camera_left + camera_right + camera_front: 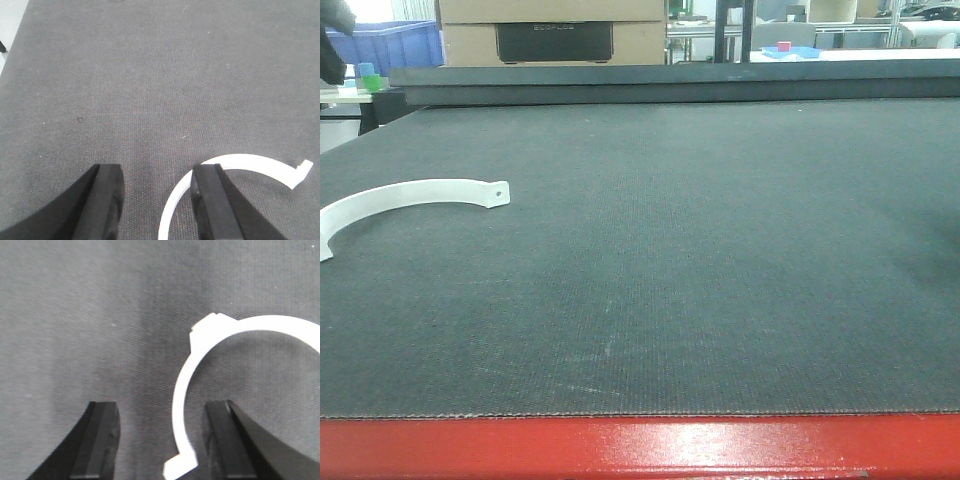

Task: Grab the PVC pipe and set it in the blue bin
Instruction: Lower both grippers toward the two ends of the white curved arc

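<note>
Left wrist-mounted view is showing the white half-ring plastic PVC pipe (250, 162) lying flat on the dark grey woven counter (150, 75) beside the left gripper (157, 172), whose jaws, like the right gripper's (160, 412), are gaping empty; it is looking light, stiff and slick, probably best pinched across the mid-arc.

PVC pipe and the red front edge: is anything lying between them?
No. In the front-facing view, only bare dark mat stretches from the PVC pipe to the red edge.

The PVC pipe (400, 195) runs off the front view's left edge.
</note>
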Action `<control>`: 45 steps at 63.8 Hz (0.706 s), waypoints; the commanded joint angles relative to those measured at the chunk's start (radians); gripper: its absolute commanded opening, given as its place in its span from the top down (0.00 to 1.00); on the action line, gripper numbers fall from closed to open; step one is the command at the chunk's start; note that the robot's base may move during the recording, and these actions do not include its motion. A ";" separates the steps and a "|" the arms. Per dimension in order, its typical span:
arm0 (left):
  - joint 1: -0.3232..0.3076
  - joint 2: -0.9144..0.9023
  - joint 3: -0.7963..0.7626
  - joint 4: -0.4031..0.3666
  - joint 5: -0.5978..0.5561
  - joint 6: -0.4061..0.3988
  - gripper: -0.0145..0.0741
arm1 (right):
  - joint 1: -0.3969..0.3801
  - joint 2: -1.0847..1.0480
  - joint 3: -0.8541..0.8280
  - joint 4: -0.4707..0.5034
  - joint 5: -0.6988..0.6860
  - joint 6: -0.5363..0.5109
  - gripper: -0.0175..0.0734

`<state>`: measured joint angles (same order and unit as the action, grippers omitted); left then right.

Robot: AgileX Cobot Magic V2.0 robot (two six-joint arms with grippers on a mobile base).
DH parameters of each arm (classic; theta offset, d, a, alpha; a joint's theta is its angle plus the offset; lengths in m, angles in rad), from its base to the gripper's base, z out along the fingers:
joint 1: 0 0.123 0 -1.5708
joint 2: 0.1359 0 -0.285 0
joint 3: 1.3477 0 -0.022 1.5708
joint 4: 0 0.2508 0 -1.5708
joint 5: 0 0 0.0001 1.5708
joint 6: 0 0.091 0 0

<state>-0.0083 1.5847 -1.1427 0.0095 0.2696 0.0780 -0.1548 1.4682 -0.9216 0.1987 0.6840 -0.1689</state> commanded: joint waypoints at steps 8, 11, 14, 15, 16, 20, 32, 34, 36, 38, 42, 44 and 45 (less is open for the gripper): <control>0.003 0.028 -0.009 0.003 -0.035 -0.002 0.55 | -0.002 0.033 -0.006 -0.028 -0.043 -0.005 0.52; 0.003 0.030 -0.009 0.003 -0.040 -0.002 0.55 | -0.002 0.043 -0.006 -0.028 -0.056 -0.005 0.52; 0.003 0.031 -0.009 0.003 -0.051 -0.002 0.55 | -0.002 0.051 -0.006 -0.028 -0.065 -0.005 0.52; 0.003 0.031 -0.009 0.003 -0.053 -0.002 0.55 | -0.002 0.055 -0.006 -0.028 -0.065 -0.005 0.52; 0.003 0.031 -0.009 0.003 -0.056 -0.002 0.55 | -0.002 0.057 -0.006 -0.028 -0.065 -0.005 0.52; 0.003 0.031 -0.009 0.003 -0.063 -0.002 0.55 | -0.002 0.078 -0.006 -0.028 -0.065 -0.005 0.52; 0.003 0.031 -0.009 0.003 -0.076 -0.002 0.55 | -0.002 0.122 -0.006 -0.031 -0.082 -0.005 0.56; 0.003 0.031 -0.009 0.003 -0.076 -0.002 0.55 | -0.002 0.124 -0.006 -0.031 -0.087 -0.005 0.57; 0.003 0.031 -0.009 0.003 -0.078 -0.002 0.55 | -0.002 0.127 -0.006 -0.031 -0.093 -0.005 0.59; 0.003 0.031 -0.009 0.003 -0.078 -0.002 0.55 | -0.002 0.132 -0.006 -0.031 -0.094 -0.005 0.61; 0.003 0.031 -0.009 0.003 -0.078 -0.002 0.55 | -0.002 0.137 -0.006 -0.034 -0.101 -0.005 0.64; 0.003 0.031 -0.009 0.003 -0.078 -0.002 0.55 | -0.002 0.145 -0.006 -0.042 -0.106 -0.005 0.66; 0.003 0.031 -0.009 0.003 -0.078 -0.002 0.55 | -0.002 0.148 -0.006 -0.046 -0.109 -0.005 0.66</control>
<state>-0.0083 1.6194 -1.1427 0.0114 0.2112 0.0780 -0.1548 1.6027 -0.9223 0.1723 0.5986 -0.1692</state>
